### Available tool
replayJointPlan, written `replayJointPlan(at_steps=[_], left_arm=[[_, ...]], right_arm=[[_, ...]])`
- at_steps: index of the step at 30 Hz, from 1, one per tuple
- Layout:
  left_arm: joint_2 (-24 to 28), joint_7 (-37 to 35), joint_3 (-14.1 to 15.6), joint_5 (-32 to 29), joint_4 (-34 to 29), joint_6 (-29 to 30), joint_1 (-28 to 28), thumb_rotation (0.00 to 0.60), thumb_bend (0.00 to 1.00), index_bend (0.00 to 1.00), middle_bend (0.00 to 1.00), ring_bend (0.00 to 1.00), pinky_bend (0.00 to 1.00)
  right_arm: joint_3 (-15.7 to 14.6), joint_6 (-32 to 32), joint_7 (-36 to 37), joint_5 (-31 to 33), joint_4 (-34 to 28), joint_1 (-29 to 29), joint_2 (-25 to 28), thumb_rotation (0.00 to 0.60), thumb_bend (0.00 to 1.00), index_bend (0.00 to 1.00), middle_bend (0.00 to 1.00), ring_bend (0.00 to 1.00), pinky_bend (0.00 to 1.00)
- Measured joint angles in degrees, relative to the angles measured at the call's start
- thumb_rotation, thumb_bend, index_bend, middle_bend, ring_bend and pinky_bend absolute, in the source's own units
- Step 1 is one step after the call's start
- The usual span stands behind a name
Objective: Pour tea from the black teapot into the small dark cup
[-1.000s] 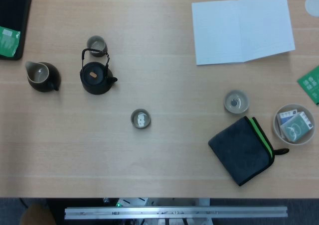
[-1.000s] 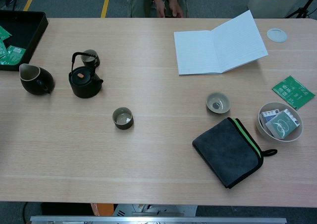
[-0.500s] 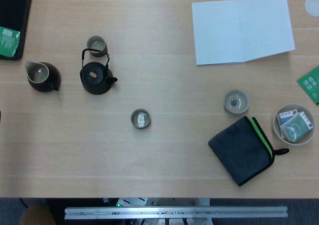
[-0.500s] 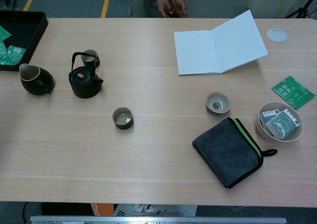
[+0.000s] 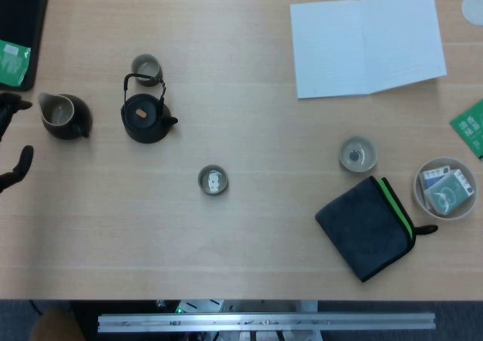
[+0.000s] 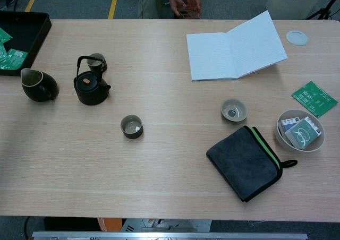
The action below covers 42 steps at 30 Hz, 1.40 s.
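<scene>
Black and likely cast iron, the teapot (image 5: 146, 118) will probably feel heavy and rigid, so take it by the arched handle standing over its lid, not the rounded body, and tip slowly so the lid stays put. It sits on the surface (image 5: 249, 235) well apart from your left hand (image 5: 13, 141), whose fingers (image 5: 23, 162) show spread and empty at the view's edge beyond the dark pitcher (image 5: 63, 115); your right hand is out of sight. Nearer you than the teapot stands the small dark cup (image 5: 213, 180), light and easily knocked.

Three cups (image 6: 131, 127) (one teapot (image 6: 91, 87))
</scene>
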Motion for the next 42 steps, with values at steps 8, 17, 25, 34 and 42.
replayJointPlan(at_steps=[8, 17, 25, 34, 42], left_arm=[[0.4, 2.1, -1.0, -1.5, -1.0, -8.5, -5.8, 0.6, 0.36, 0.12, 0.13, 0.1, 0.1], [-1.1, 4.7, -1.8, -4.3, 0.9, -18.7, -13.1, 0.515, 0.36, 0.11, 0.12, 0.09, 0.1], [-4.9, 7.7, -3.1, -10.8, 6.2, -26.8, -19.8, 0.512, 0.36, 0.11, 0.12, 0.09, 0.1], [-8.5, 10.7, -3.8, -17.8, 11.1, -32.5, -25.0, 0.4, 0.36, 0.11, 0.12, 0.09, 0.1], [-11.7, 14.0, -3.7, -24.9, 14.6, -36.1, -29.1, 0.301, 0.36, 0.1, 0.13, 0.09, 0.1]], right_arm=[[0.3, -0.3, -0.6, -0.7, -0.6, 0.8, 0.1, 0.6, 0.01, 0.32, 0.37, 0.25, 0.18], [0.3, -2.2, -1.7, -0.1, -1.2, 1.8, -0.1, 0.6, 0.01, 0.32, 0.37, 0.25, 0.18], [0.3, -2.5, -2.1, 0.9, -1.3, 1.7, 0.0, 0.6, 0.01, 0.32, 0.37, 0.25, 0.18], [0.4, -3.4, -2.4, 1.8, -1.2, 2.0, -0.2, 0.6, 0.01, 0.32, 0.37, 0.25, 0.18], [0.6, -4.5, -2.7, 2.3, -1.1, 2.7, -0.5, 0.6, 0.01, 0.32, 0.37, 0.25, 0.18]])
